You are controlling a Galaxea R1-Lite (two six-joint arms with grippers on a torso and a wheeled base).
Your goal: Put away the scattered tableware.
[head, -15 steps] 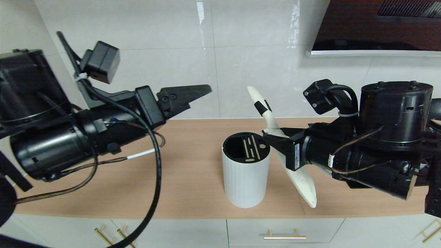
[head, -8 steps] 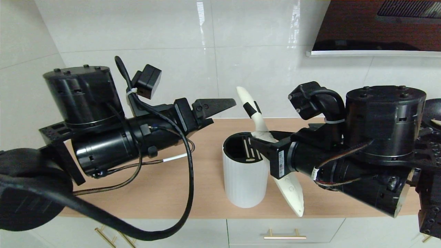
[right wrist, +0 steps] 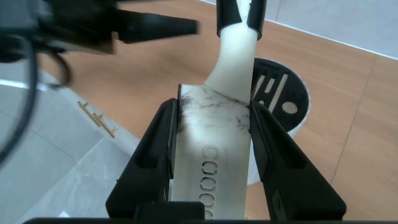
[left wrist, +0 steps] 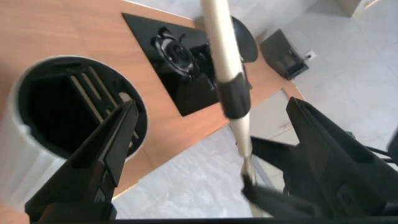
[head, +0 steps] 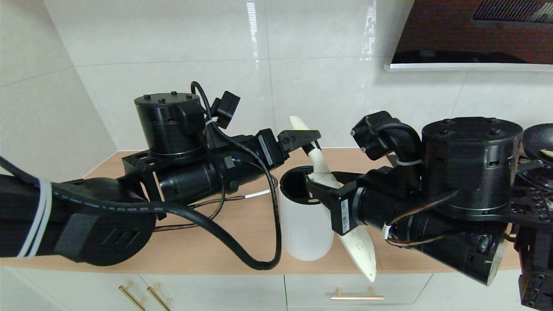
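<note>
A white spatula (head: 360,252) with a black band on its handle is tilted beside the white cylindrical utensil holder (head: 304,224). My right gripper (head: 322,182) is shut on it where blade meets handle, just over the holder's right rim. In the right wrist view the right gripper (right wrist: 213,109) clamps the blade (right wrist: 211,155) above the holder (right wrist: 283,87). My left gripper (head: 307,141) is open around the handle's upper part. In the left wrist view the left gripper (left wrist: 211,107) has its fingers wide on either side of the handle (left wrist: 219,43), beside the holder's black slotted top (left wrist: 62,118).
The holder stands near the front edge of a wooden counter (head: 216,233) against a tiled wall. A black cooktop (left wrist: 177,59) lies farther along the counter, under a range hood (head: 475,39). Drawers with gold handles (head: 356,297) sit below.
My left arm has swung right, bringing its open gripper around the spatula's handle. My right gripper has carried the spatula left, to over the holder's right rim.
</note>
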